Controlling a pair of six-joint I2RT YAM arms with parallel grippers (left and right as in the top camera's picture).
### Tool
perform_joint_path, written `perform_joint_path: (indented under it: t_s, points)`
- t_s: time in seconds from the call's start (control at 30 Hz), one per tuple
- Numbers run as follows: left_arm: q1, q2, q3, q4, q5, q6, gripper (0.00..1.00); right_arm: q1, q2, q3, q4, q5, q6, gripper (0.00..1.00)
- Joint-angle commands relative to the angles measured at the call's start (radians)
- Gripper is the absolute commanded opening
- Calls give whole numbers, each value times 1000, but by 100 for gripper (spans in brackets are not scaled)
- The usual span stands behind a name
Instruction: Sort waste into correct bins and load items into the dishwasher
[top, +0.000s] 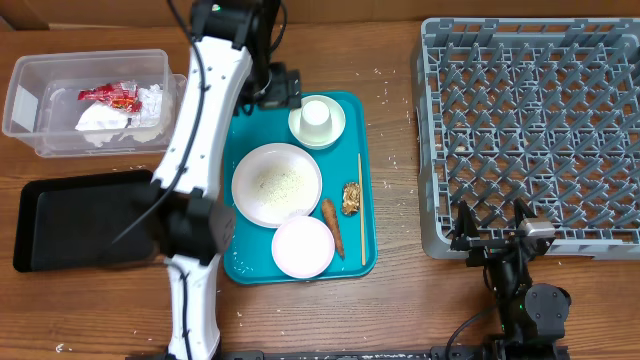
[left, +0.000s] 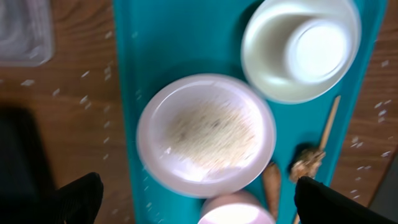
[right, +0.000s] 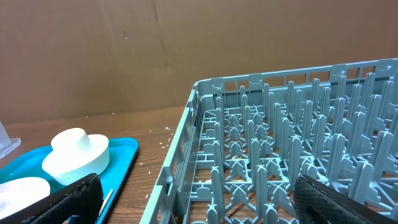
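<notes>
- L gripper (left: 208, 202) wide, empty, above back left of teal tray, behind rice plate (left: 153, 146).
- R gripper (top: 495, 238) wide, empty, at rack's (top: 530, 130) near edge.
- Risk: tilted plate spills rice (left: 214, 130).

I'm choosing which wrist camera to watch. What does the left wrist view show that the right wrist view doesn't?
Only the left wrist view: the rice grains, the carrot stick and the brown food bit. Only the right wrist view: the grey dish rack. Both show the teal tray and the bowl with the cup in it.
</notes>
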Motion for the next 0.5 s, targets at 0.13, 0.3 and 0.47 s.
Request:
perform_joint_path:
  t_s: [0.13, 0.3, 0.47]
  points:
    - [66, -127, -296, 16, -70, -52, 100, 7, -7, -10, 7, 13, 0, 100]
    - [69, -127, -503, 211, 12, 37, 100, 7, -7, -10, 7, 13, 0, 100]
    - [98, -127, -609, 380, -18, 69, 100, 7, -7, -10, 7, 13, 0, 100]
